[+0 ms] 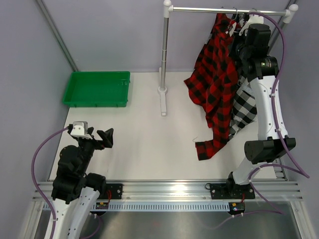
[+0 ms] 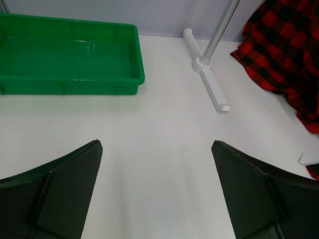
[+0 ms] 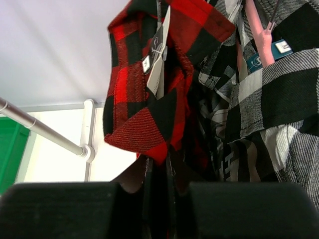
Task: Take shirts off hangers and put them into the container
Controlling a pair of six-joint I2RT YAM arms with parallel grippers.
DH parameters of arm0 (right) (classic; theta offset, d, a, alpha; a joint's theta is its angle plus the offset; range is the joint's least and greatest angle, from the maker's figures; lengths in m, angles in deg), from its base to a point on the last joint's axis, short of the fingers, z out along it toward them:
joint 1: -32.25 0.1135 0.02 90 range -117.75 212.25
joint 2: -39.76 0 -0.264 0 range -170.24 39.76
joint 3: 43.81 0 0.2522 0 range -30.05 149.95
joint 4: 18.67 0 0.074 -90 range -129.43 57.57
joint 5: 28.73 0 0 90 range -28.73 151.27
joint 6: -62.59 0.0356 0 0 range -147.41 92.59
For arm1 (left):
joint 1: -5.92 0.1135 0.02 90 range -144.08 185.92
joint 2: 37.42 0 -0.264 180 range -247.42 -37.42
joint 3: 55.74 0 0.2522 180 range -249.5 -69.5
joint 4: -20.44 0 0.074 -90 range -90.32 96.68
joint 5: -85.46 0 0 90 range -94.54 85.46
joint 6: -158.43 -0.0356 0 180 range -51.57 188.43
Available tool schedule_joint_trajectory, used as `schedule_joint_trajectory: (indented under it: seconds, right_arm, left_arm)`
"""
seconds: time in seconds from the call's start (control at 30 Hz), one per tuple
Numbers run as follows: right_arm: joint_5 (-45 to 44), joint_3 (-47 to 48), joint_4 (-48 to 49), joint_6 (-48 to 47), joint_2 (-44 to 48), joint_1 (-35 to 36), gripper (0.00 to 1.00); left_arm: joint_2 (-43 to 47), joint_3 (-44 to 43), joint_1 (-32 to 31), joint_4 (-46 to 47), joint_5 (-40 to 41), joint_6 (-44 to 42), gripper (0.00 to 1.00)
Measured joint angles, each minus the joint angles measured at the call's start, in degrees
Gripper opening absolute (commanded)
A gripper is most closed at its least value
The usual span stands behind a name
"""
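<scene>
Up at the rack rail (image 1: pixel 224 9), the right gripper (image 3: pixel 158 185) is pinched shut on a fold of the red-and-black shirt (image 1: pixel 215 84), likely to tug it free, while the left gripper (image 2: pixel 157 189) hovers wide open near the green container (image 1: pixel 94 88).

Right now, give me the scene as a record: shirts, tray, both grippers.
red shirt: hangs from the rail, lower end trailing on the table
black-and-white shirt: hangs just right of the red one
tray: far left on the table, nothing in it
left gripper: open, well above bare table, holds nothing
right gripper: up near the rail, closed on red shirt fabric
shirts in tray: none yet
</scene>
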Motion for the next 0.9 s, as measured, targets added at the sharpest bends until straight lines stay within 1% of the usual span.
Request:
schedule_joint_trajectory:
  seconds: [0.03, 0.33, 0.47, 0.73, 0.9]
  right_arm:
    - [-0.1, 0.2, -0.2, -0.2, 0.0, 0.0, 0.0]
    - [0.1, 0.0, -0.5, -0.7, 0.7, 0.0, 0.0]
    - [0.5, -3.2, 1.2, -1.1, 4.1, 0.0, 0.0]
    - [1.6, -5.4, 3.4, -2.7, 10.6, 0.0, 0.0]
    - [3.8, -11.6, 5.3, -2.7, 14.4, 0.0, 0.0]
  left_arm:
    - [0.0, 0.0, 0.0, 0.0, 0.0, 0.0, 0.99]
    - [0.0, 0.0, -0.3, 0.0, 0.0, 0.0, 0.99]
    - [0.0, 0.0, -0.3, 0.0, 0.0, 0.0, 0.99]
    - [0.5, 0.0, -0.3, 0.0, 0.0, 0.0, 0.99]
    - [0.7, 0.0, -0.3, 0.0, 0.0, 0.0, 0.99]
